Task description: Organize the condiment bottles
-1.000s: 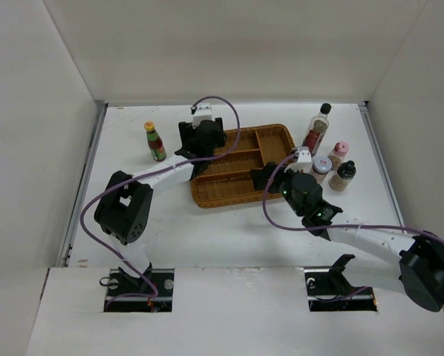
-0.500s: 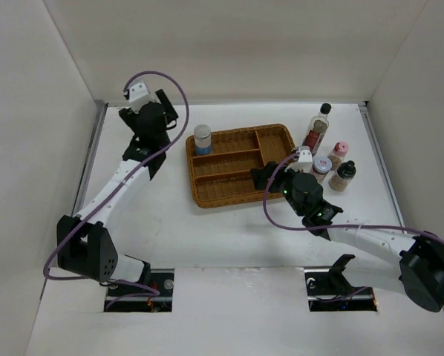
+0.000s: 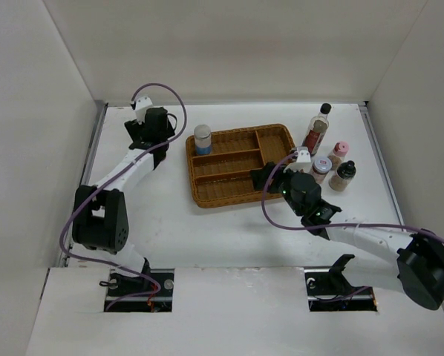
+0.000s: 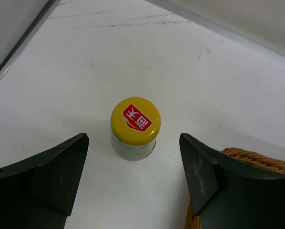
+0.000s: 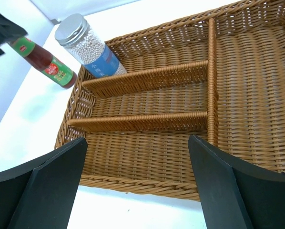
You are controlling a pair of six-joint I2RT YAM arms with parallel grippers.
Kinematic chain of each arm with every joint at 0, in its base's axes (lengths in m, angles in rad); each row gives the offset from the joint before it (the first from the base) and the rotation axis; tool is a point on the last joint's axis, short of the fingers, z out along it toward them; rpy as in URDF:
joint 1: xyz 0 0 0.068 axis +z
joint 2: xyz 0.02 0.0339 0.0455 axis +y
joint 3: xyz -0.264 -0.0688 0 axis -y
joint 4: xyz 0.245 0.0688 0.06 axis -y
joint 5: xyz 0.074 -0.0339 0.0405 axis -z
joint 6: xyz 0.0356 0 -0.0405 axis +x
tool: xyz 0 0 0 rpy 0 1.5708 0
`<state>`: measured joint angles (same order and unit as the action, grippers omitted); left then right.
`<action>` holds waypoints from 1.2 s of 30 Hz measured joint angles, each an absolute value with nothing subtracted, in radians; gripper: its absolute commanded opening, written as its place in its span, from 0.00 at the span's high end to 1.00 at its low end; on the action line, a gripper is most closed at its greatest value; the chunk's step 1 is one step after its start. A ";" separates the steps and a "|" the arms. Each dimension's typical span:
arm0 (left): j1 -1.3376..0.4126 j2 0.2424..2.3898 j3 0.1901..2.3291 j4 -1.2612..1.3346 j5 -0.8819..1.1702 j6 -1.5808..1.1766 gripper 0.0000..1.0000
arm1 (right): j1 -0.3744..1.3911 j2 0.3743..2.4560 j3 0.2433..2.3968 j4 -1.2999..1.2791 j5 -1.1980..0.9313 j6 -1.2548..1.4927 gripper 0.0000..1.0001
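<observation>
While my left pincer [image 4: 133, 138] hangs with its two dark fingers [image 4: 52, 176] spread, the small glass sauce bottle with the yellow cap [image 4: 135, 121] stands upright between them at the centre of the left wrist frame, seen from above, with bare table showing on each side of the cap, so neither finger touches it. At the lower right edge of that frame, just past my right-hand finger, a corner of the brown wicker divided tray [image 4: 257, 160] pokes in. My right pincer [image 5: 137, 139] is also spread wide and holds nothing; its fingers frame the near rim of the tray [image 5: 133, 183] from above. Beyond them, in the upper left of the right wrist frame, the clear jar of white beads with a blue label and pale metal lid [image 5: 87, 45] stands in the far long compartment, at the tray's left end. Left of it, outside the tray, the red sauce bottle [image 5: 45, 62] shows its green and red label. From the overhead camera, on the white table [image 3: 207, 230], the rest cluster right of the tray in the upper right: the tall black-capped bottle of dark-red contents [image 3: 317, 130] farthest back, the small pink-capped bottle [image 3: 338, 154], the white-lidded jar with a red label [image 3: 321, 167], and the dark-capped brown shaker [image 3: 344, 176], all upright and close together.
</observation>
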<state>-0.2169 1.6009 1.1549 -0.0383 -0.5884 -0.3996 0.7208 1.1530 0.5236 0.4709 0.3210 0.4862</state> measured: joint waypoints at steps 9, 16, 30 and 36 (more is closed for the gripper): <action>-0.180 1.684 1.224 -0.067 -0.567 -0.399 0.40 | 0.721 1.152 0.524 0.472 0.321 0.486 0.05; -0.178 1.695 1.259 -0.073 -0.565 -0.399 0.63 | 0.721 1.162 0.524 0.472 0.321 0.486 0.05; -0.198 1.633 1.258 -0.135 -0.581 -0.389 0.83 | 0.721 1.174 0.524 0.472 0.321 0.486 0.05; -0.261 1.407 1.156 -0.136 -0.618 -0.389 0.83 | 0.721 1.174 0.524 0.472 0.321 0.486 0.05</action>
